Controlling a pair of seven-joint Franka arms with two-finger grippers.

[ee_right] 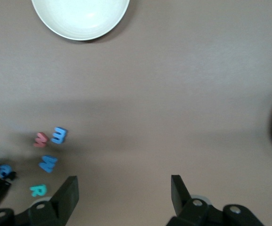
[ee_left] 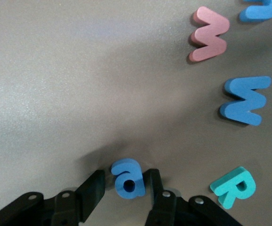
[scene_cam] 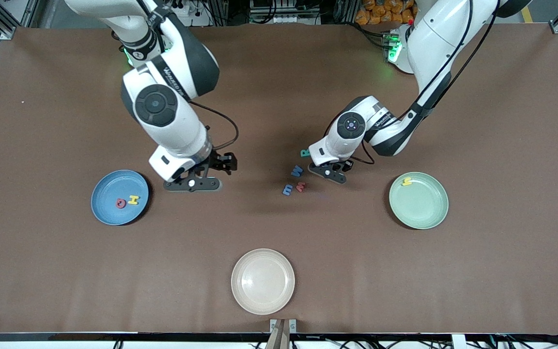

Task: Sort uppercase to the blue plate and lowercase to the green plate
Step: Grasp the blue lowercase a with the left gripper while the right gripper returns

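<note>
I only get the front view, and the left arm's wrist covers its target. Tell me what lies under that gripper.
Observer: A small blue foam lowercase a lies flat on the brown table, between the open fingers of the left gripper.
Operator: Report the right gripper's jaws.
Observer: The right gripper is open and empty over bare table.
Operator: Check the teal letter's clearance.
Observer: The teal foam capital R lies flat beside the a, apart from it.
</note>
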